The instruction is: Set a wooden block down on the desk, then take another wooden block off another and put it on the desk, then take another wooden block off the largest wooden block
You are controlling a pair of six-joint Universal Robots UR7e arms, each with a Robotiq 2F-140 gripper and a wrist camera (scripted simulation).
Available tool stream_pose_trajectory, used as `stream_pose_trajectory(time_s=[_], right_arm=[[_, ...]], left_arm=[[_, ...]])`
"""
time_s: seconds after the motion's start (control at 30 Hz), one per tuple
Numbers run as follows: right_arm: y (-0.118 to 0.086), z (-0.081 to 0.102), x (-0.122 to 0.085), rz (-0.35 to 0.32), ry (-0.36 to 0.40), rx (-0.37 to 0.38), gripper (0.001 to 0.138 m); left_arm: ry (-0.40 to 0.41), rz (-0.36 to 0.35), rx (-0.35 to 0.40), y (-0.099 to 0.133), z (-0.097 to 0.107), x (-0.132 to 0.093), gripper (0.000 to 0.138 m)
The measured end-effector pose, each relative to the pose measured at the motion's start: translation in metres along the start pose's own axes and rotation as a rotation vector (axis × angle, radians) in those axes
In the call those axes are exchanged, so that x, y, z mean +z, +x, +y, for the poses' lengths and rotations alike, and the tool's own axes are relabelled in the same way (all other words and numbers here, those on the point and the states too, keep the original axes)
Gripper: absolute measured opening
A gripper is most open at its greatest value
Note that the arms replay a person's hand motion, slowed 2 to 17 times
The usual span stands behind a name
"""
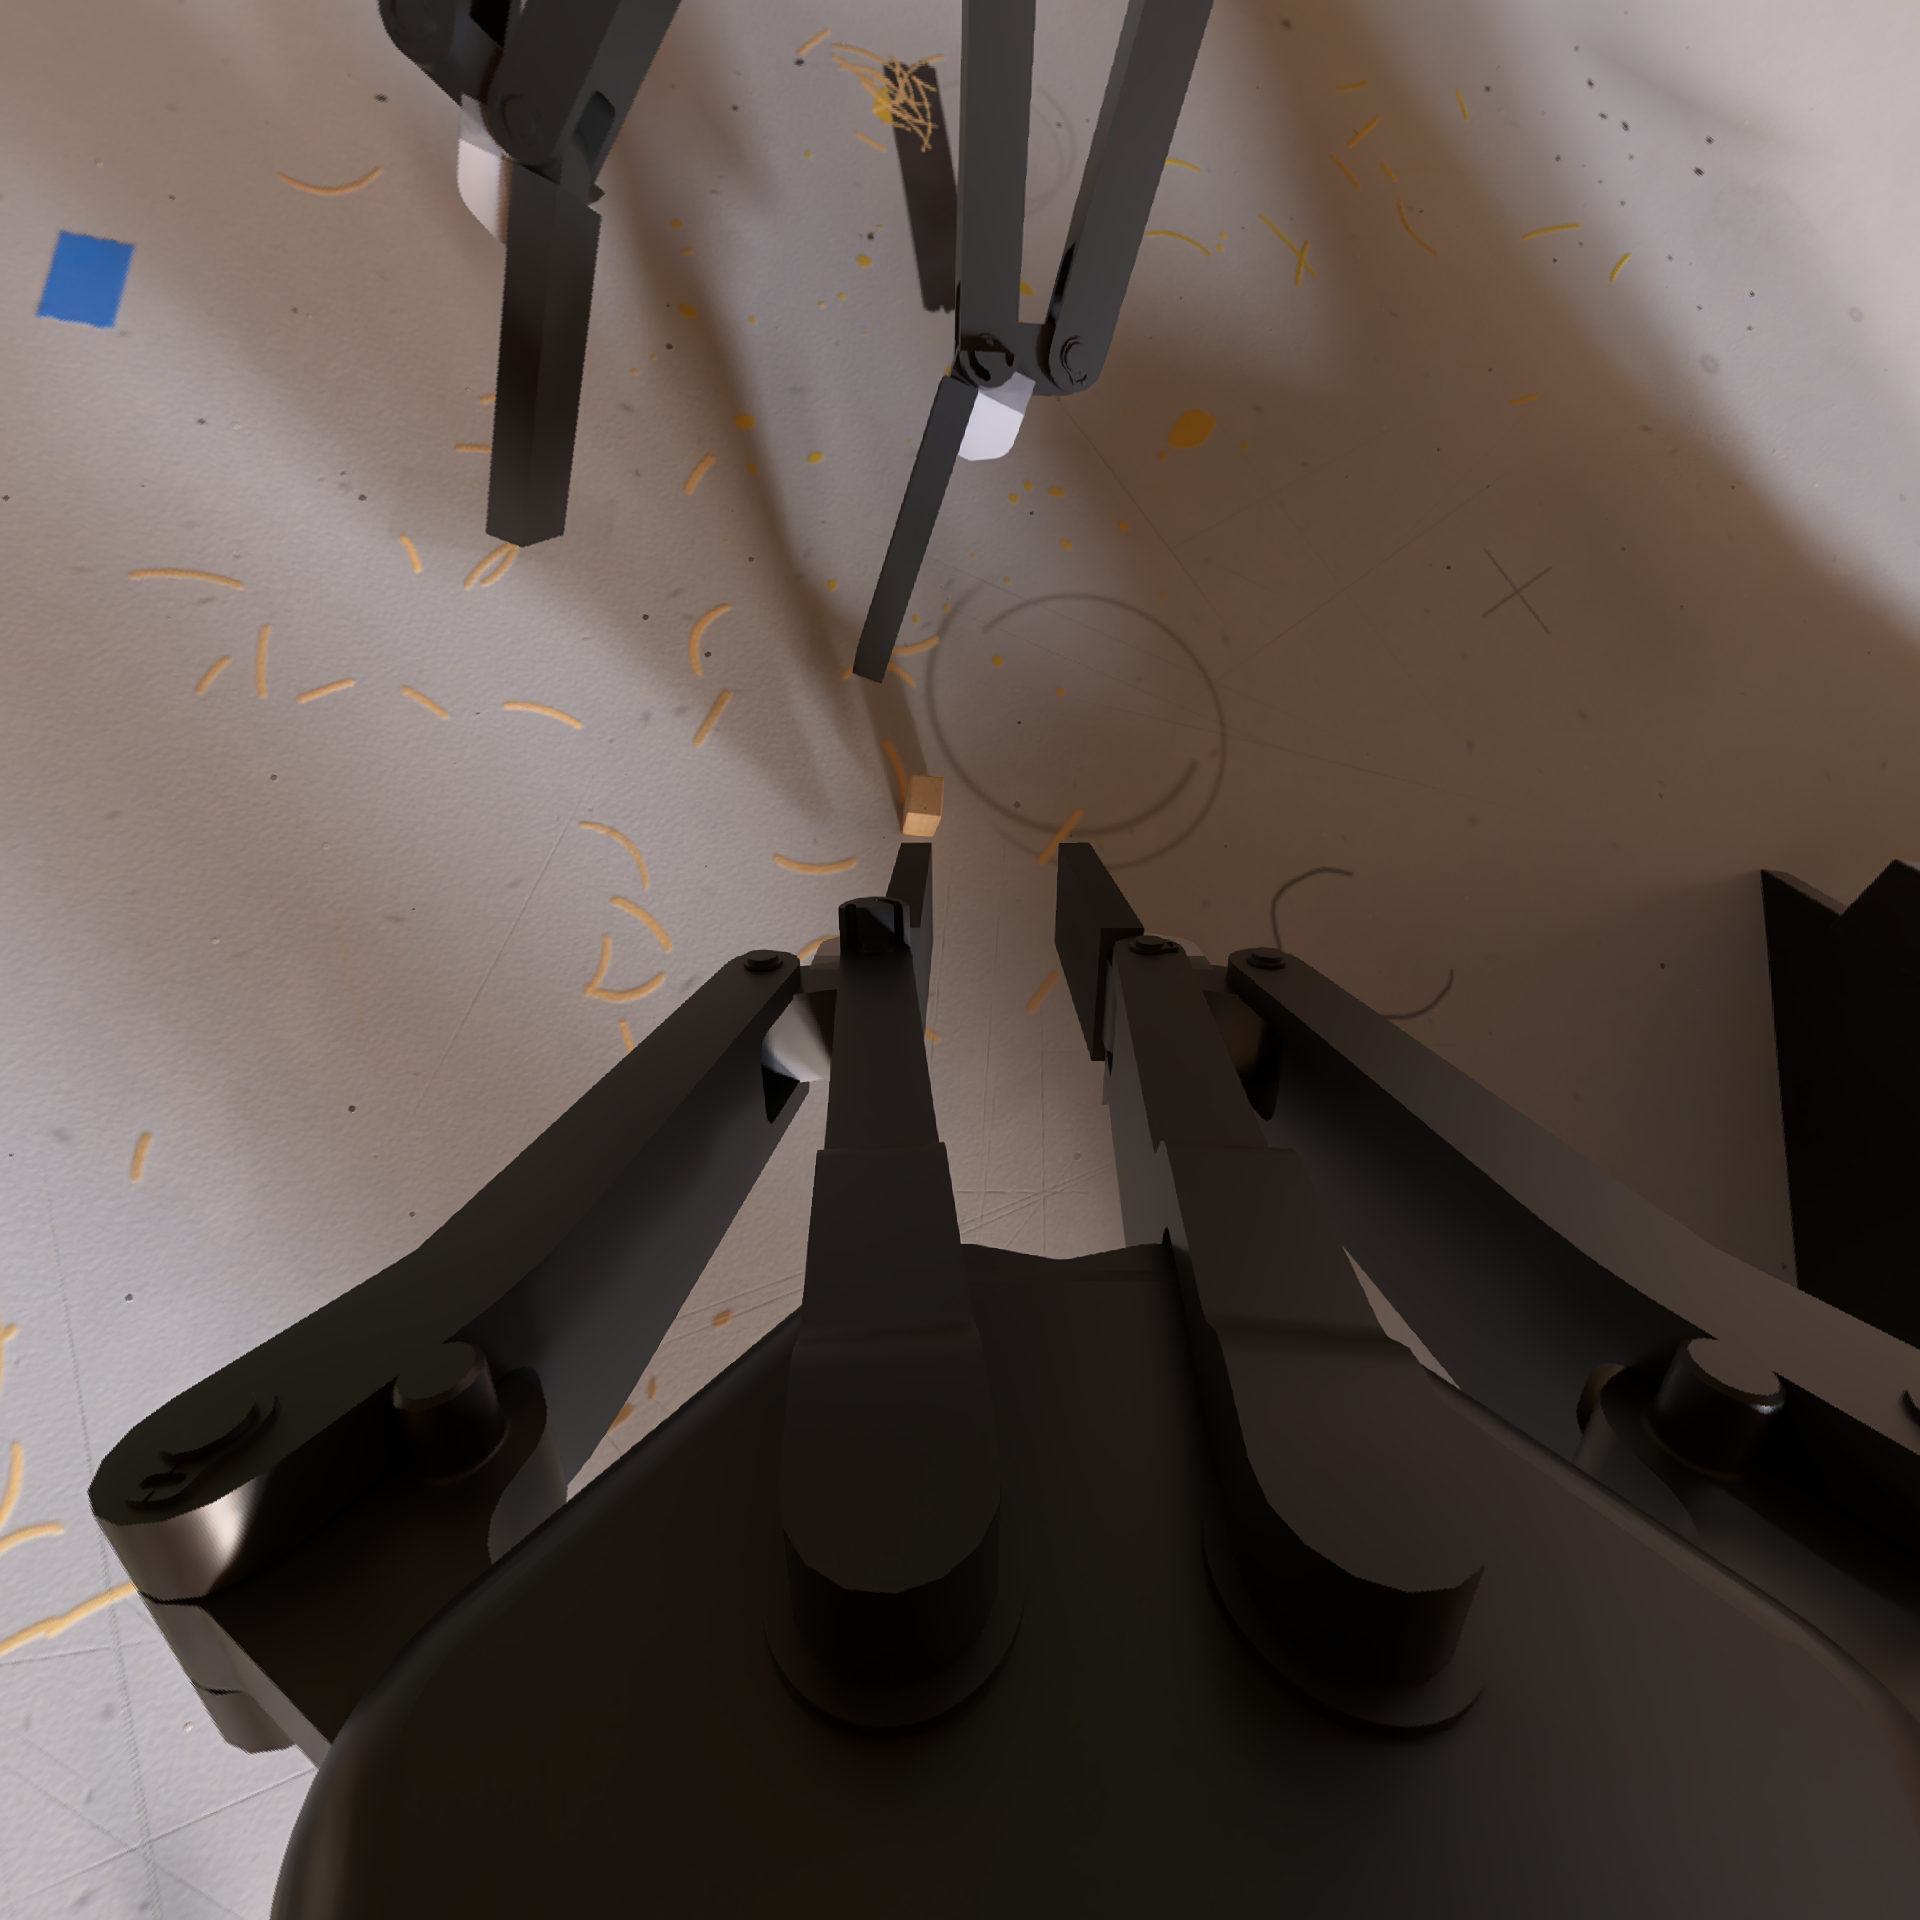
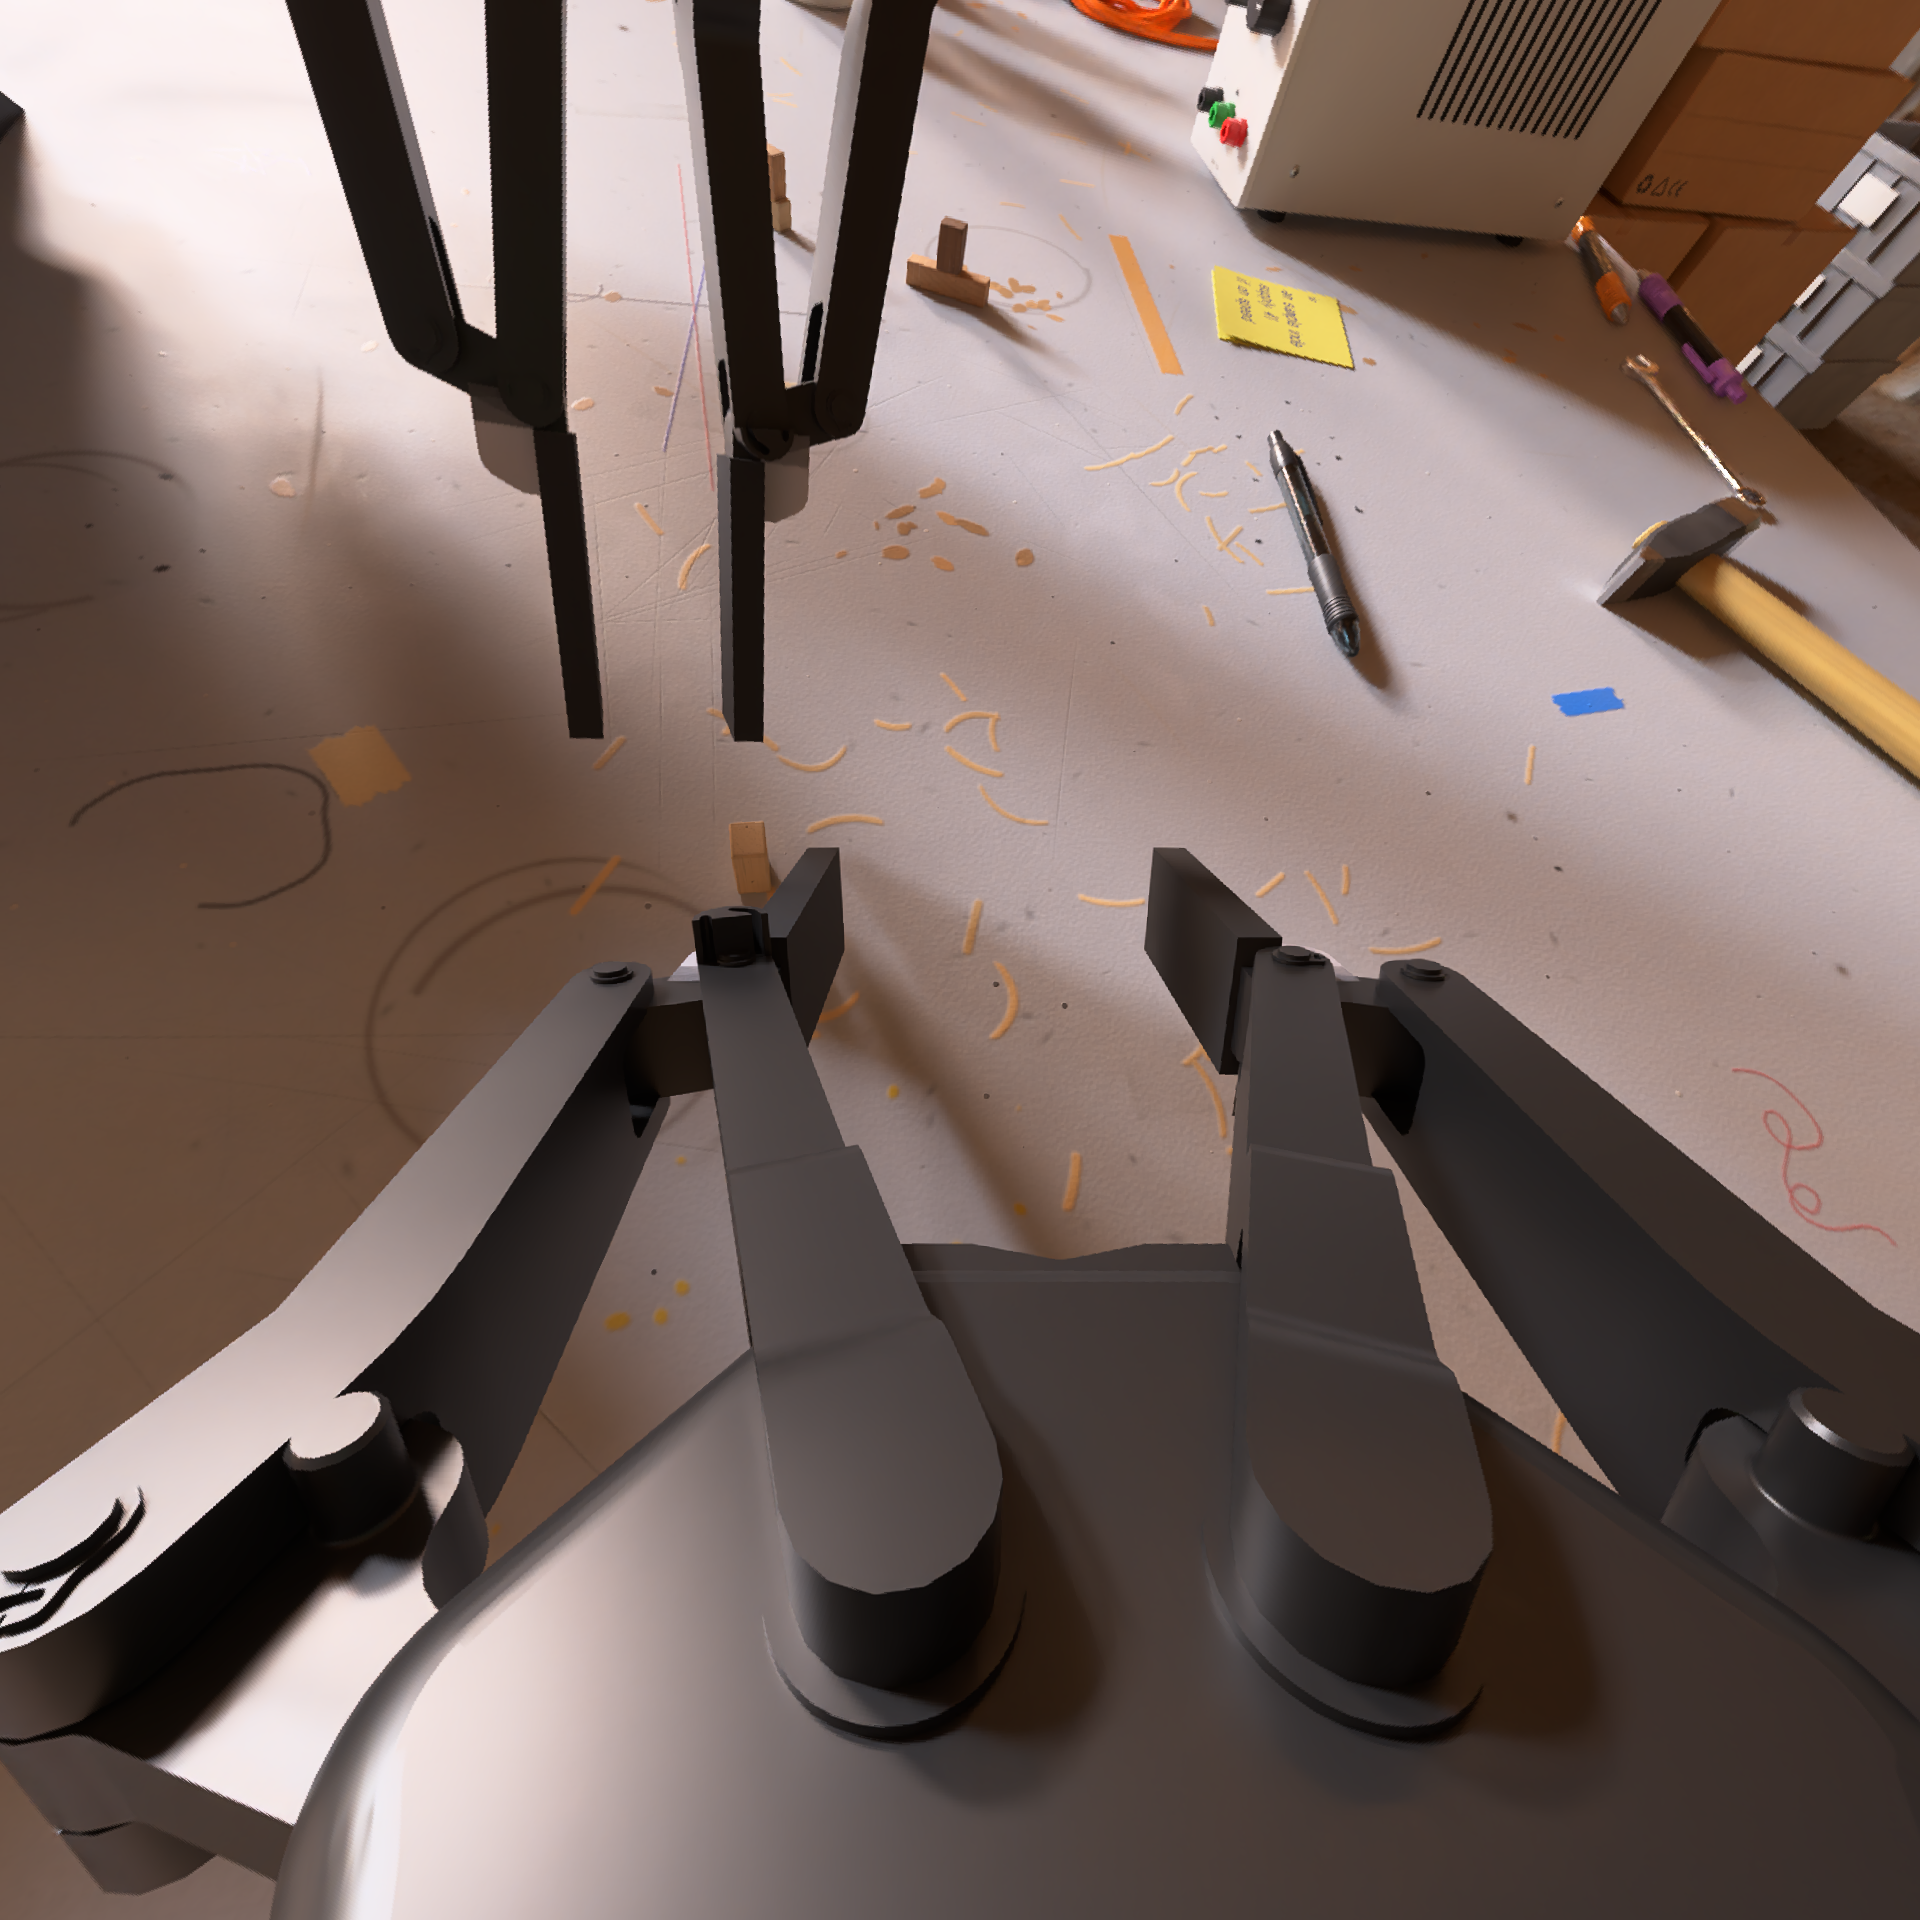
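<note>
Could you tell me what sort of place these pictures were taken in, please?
Most likely a workshop bench: a hammer and a spanner lie on the scuffed desk, wood shavings are scattered over it, and a cream machine cabinet stands at its far edge before stacked cardboard boxes.

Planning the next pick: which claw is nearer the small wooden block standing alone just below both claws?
Left, seemingly, though it is close. The left claw hangs open almost straight above the wooden block; the right claw hovers open with the block outside its fingers.
</note>
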State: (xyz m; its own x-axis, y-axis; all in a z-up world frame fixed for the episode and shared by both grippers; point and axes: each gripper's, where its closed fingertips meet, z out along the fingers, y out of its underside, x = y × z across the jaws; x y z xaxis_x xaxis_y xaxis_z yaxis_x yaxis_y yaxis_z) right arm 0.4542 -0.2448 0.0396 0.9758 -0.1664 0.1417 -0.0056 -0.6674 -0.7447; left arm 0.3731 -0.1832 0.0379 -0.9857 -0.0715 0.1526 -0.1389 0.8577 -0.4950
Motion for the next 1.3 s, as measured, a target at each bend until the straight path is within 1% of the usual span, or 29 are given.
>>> stream_pose_trajectory(time_s=[0.3,0.63,1.0,1.3], right_arm=[[-0.001,-0.003,0.006,-0.026,-0.037,-0.001,0.079],[-0.002,-0.005,0.015,-0.043,-0.101,-0.047,0.078],[-0.001,-0.003,0.022,-0.058,-0.172,-0.086,0.072],[0.001,-0.002,0.023,-0.084,-0.193,-0.107,0.070]], left_arm=[[-0.034,0.003,0.014,0.001,0.005,0.011,0.037],[-0.100,-0.001,0.045,0.002,0.010,0.018,0.044],[-0.131,-0.029,0.081,-0.001,0.010,0.017,0.051],[-0.136,-0.044,0.084,-0.002,0.013,0.013,0.055]])
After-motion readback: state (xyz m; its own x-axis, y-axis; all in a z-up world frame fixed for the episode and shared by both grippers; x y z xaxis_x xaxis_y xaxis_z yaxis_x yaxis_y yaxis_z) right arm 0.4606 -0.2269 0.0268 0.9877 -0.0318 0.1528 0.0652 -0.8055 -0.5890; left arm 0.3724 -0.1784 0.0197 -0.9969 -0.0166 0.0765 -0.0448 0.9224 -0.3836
